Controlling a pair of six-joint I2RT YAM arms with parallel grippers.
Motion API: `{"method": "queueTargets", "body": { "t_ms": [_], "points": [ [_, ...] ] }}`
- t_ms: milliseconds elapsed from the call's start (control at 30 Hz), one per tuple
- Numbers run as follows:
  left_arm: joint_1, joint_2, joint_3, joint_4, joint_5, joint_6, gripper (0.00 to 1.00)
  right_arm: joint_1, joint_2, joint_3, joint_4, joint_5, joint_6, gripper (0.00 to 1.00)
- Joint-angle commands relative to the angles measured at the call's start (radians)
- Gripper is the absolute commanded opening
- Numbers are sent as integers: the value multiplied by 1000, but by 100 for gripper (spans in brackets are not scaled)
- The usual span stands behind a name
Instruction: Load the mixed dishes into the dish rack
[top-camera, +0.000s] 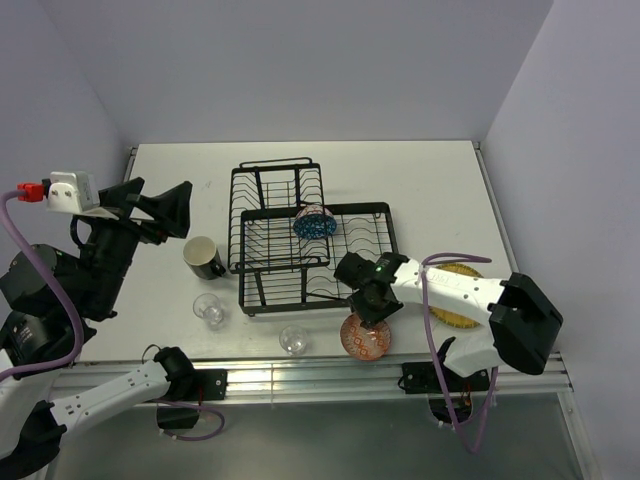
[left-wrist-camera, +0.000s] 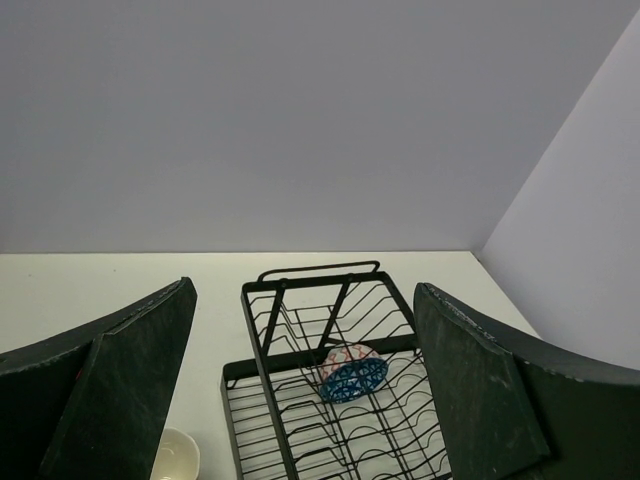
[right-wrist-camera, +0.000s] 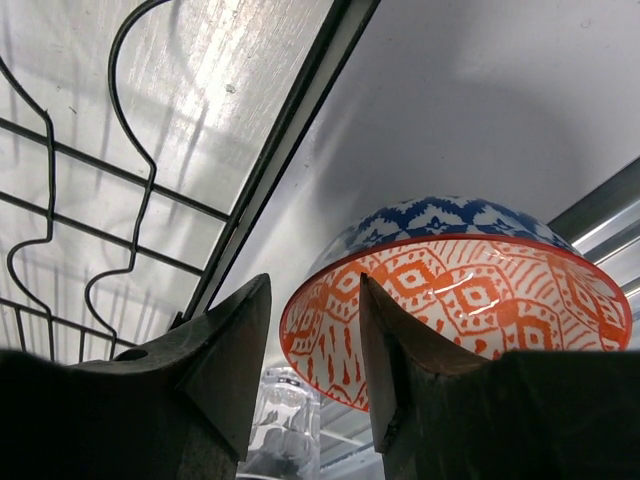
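Note:
The black wire dish rack (top-camera: 340, 209) stands mid-table with the small blue patterned bowl (top-camera: 314, 222) on edge in it. My right gripper (top-camera: 368, 312) is down at the orange-red patterned bowl (top-camera: 366, 338) near the table's front edge. In the right wrist view its jaws (right-wrist-camera: 315, 300) stand open astride the rim of that bowl (right-wrist-camera: 470, 290), one finger inside and one outside. The yellow plate (top-camera: 462, 310) lies partly hidden under the right arm. My left gripper (top-camera: 160, 205) hangs wide open and empty above the black mug (top-camera: 203, 257), facing the rack (left-wrist-camera: 262, 360).
Two clear glass cups (top-camera: 209, 309) (top-camera: 294, 340) stand in front of the rack, one of them (right-wrist-camera: 285, 430) just beyond the right fingers. The rack's front bar (right-wrist-camera: 290, 130) runs close beside the bowl. Walls enclose the table on three sides.

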Motion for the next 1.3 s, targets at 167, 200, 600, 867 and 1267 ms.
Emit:
{"method": "queueTargets", "body": {
  "t_ms": [167,200,600,867,1267],
  "points": [
    [-3,22,28,-19,24,-4,96,50,42,3,-23,60,92,40],
    [-3,25,31,-26,24,-5,97,57,45,-1,-18,61,94,39],
    [-3,43,53,-45,39,-10,96,93,15,5,-76,83,111,0],
    [-3,51,42,-34,57,-14,96,117,-183,22,-99,122,86,0],
    [-3,63,51,-46,85,-27,95,199,-367,35,-136,161,174,0]
  ]
}}
